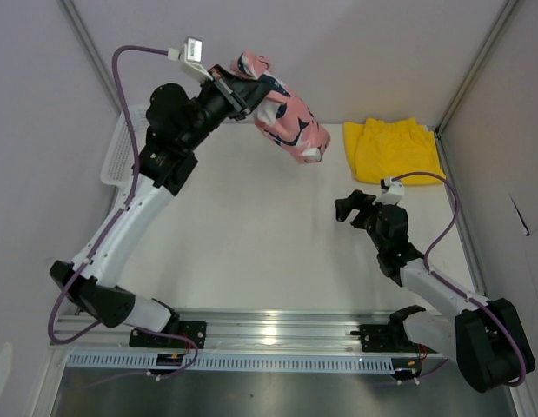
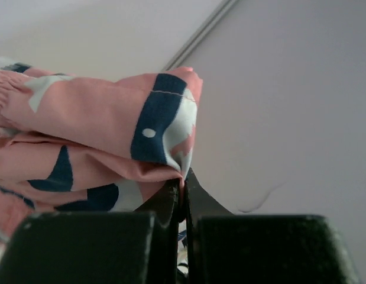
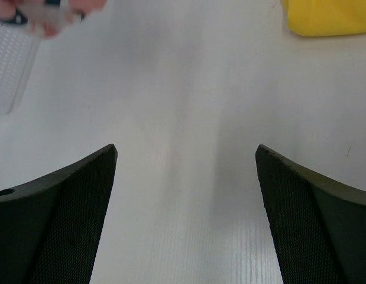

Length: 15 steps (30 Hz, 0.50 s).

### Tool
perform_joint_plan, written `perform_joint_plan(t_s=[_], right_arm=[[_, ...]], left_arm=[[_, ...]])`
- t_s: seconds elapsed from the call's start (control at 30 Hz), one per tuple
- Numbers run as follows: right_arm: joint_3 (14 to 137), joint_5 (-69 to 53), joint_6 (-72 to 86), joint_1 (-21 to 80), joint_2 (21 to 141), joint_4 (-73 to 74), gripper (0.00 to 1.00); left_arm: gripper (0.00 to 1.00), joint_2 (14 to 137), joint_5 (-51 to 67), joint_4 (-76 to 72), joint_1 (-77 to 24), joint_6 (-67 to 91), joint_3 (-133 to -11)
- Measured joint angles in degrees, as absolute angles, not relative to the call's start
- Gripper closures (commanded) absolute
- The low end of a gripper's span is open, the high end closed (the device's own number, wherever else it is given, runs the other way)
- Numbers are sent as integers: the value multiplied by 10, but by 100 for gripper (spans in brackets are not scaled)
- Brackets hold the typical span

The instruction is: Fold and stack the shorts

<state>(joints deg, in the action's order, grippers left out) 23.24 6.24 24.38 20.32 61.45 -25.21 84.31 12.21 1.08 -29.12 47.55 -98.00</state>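
Left gripper (image 1: 249,97) clamps pink whale-print shorts (image 1: 288,123) aloft, 12 o'clock, likely to spread; right gripper (image 1: 355,208) wide, empty, near yellow shorts (image 1: 395,149).

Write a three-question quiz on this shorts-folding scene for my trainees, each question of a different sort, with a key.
1. True or false: the right gripper holds the yellow shorts.
2. Multiple choice: what is the left gripper shut on? A) the pink shorts; B) the yellow shorts; C) nothing.
3. Fill in the blank: the yellow shorts lie on the table at its far ____ corner, by the robot's own sides.

Key
1. False. Its jaws stand open and empty above the table.
2. A. The pink shorts hang lifted off the table.
3. right
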Motion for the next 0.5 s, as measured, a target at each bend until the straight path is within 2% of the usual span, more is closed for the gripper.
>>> perform_joint_plan(t_s=[0.07, 0.17, 0.27, 0.3, 0.33, 0.37, 0.4, 0.5], right_arm=[[232, 62, 244, 203, 613, -252, 1], [232, 62, 244, 203, 612, -252, 0], [230, 62, 244, 203, 612, -253, 0], [230, 62, 244, 203, 612, -252, 0], [229, 62, 244, 203, 612, -253, 1], [228, 62, 244, 203, 612, -253, 1], [228, 62, 244, 203, 612, -253, 0], [228, 62, 244, 203, 612, -253, 0]], left_arm=[[96, 813, 126, 13, -291, 465, -955], [90, 720, 92, 62, -292, 451, -834], [63, 626, 37, 119, -293, 432, -669], [49, 611, 15, 145, -295, 422, -617], [41, 606, -6, 173, -300, 410, -575], [36, 618, -31, 209, -312, 401, -548], [21, 642, -63, 255, -332, 394, -541], [1, 744, -159, 365, -431, 386, -554]])
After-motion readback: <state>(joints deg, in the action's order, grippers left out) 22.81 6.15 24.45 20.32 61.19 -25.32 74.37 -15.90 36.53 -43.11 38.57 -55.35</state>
